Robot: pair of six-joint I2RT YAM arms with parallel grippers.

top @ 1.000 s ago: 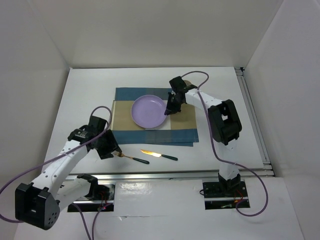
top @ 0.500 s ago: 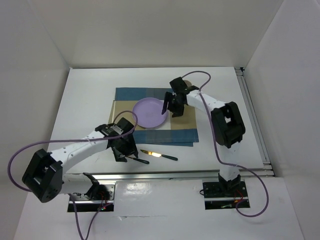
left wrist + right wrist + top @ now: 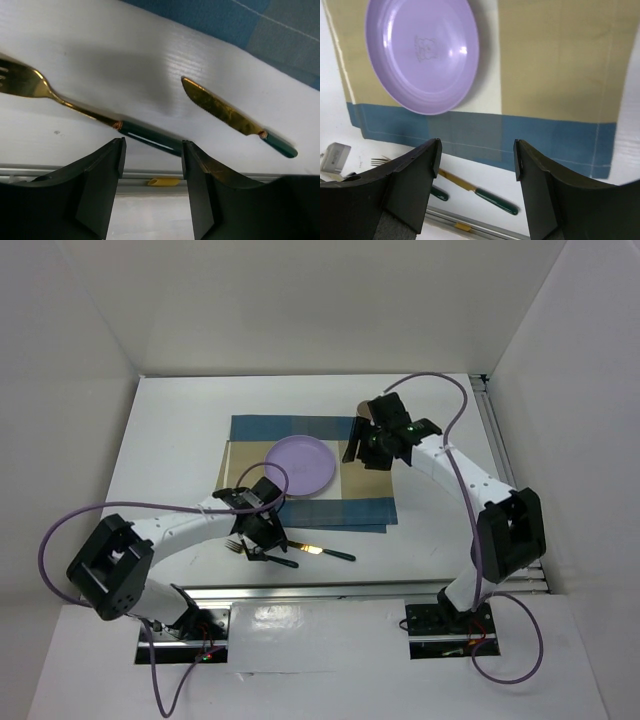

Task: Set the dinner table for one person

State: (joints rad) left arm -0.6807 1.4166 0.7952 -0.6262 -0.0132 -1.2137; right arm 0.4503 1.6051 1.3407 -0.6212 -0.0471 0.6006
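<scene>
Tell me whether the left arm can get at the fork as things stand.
Probably yes. The left tool hangs open right over the fork, its green handle between the fingers; the knife lies apart, nothing blocks.

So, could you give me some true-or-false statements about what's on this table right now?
1. The round purple plate sits on the blue-and-tan checked placemat. True.
2. The gold knife with the green handle lies on the plate. False: it lies on the white table, in front of the placemat.
3. The left gripper is open over the green-handled gold fork. True.
4. The right gripper holds a spoon. False: it is open and empty.
</scene>
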